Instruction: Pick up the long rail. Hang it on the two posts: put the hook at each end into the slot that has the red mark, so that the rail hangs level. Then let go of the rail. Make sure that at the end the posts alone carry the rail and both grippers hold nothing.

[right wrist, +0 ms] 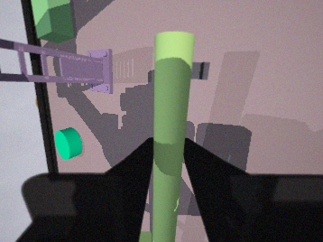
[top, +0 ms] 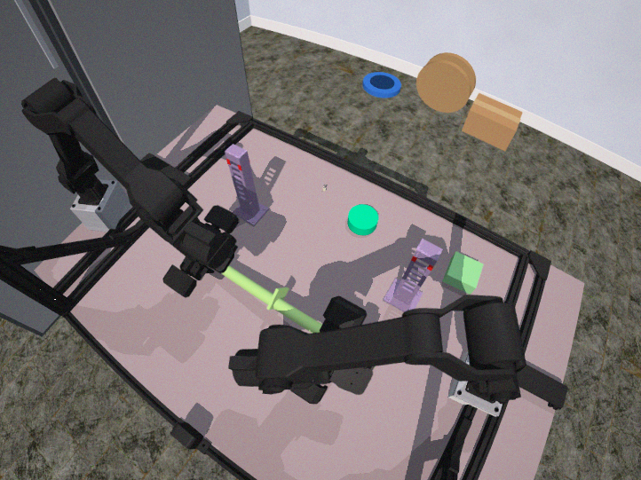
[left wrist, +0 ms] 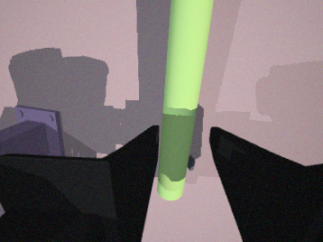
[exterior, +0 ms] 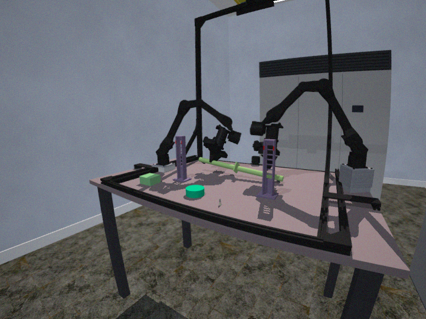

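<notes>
The long light-green rail (top: 257, 287) (exterior: 245, 170) (left wrist: 189, 50) (right wrist: 173, 95) is held a little above the table, with a small collar (top: 278, 297) at its middle. My right gripper (top: 323, 327) (exterior: 216, 155) (right wrist: 168, 142) is shut on the rail near one end. My left gripper (top: 213, 263) (left wrist: 184, 133) straddles the other end; its fingers stand slightly apart from the rail, with a gap showing on one side. Two purple slotted posts with red marks stand upright: one (top: 242, 181) (exterior: 268, 163) near the left arm, the other (top: 419, 271) (exterior: 180, 155) (right wrist: 68, 68) near the right arm.
A green puck (top: 362, 219) (exterior: 194, 191) (right wrist: 69, 144) lies between the posts. A green cube (top: 463, 271) (exterior: 150, 178) (right wrist: 51, 13) sits beside the post near the right arm. A tiny object (top: 324, 186) (exterior: 219, 201) lies near the table's edge. A black frame (top: 374, 165) borders the table.
</notes>
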You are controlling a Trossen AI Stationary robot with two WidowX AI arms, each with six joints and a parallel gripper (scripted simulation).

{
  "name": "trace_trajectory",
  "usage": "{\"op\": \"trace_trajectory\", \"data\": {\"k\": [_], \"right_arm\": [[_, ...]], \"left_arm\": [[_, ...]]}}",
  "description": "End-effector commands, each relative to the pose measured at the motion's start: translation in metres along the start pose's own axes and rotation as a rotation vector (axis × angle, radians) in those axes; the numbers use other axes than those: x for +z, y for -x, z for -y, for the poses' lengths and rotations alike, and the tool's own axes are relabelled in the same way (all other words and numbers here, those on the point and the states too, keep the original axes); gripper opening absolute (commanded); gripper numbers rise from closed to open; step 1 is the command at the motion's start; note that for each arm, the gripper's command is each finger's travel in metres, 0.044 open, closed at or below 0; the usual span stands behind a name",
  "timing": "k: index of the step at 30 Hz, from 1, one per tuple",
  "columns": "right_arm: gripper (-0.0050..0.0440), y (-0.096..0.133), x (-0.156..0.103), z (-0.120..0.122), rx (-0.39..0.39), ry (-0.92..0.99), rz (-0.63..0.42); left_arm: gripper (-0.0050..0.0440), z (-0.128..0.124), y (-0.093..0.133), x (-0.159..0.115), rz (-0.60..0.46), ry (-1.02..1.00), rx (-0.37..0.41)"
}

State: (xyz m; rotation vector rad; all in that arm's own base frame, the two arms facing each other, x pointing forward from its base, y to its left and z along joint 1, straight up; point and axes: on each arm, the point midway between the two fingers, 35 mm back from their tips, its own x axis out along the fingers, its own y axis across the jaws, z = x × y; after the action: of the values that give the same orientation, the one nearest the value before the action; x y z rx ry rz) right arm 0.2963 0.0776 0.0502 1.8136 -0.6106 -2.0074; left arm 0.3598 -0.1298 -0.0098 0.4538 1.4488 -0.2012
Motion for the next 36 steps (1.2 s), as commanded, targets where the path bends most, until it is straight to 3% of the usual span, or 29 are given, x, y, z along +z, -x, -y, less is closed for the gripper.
{"op": "trace_trajectory", "data": {"k": [1, 11, 36], "right_arm": [[0.0, -0.001, 0.001, -0.003, 0.006, -0.016, 0.01], [0.0, 0.001, 0.001, -0.002, 0.012, 0.019, 0.002], [0.0, 0.001, 0.001, -0.002, 0.012, 0.02, 0.001]], "left_arm": [[0.016, -0.002, 0.001, -0.001, 0.01, -0.009, -0.05], [0.016, -0.01, 0.0, 0.001, 0.051, -0.041, -0.18], [0.016, -0.005, -0.027, 0.002, 0.051, -0.042, -0.182]]}}
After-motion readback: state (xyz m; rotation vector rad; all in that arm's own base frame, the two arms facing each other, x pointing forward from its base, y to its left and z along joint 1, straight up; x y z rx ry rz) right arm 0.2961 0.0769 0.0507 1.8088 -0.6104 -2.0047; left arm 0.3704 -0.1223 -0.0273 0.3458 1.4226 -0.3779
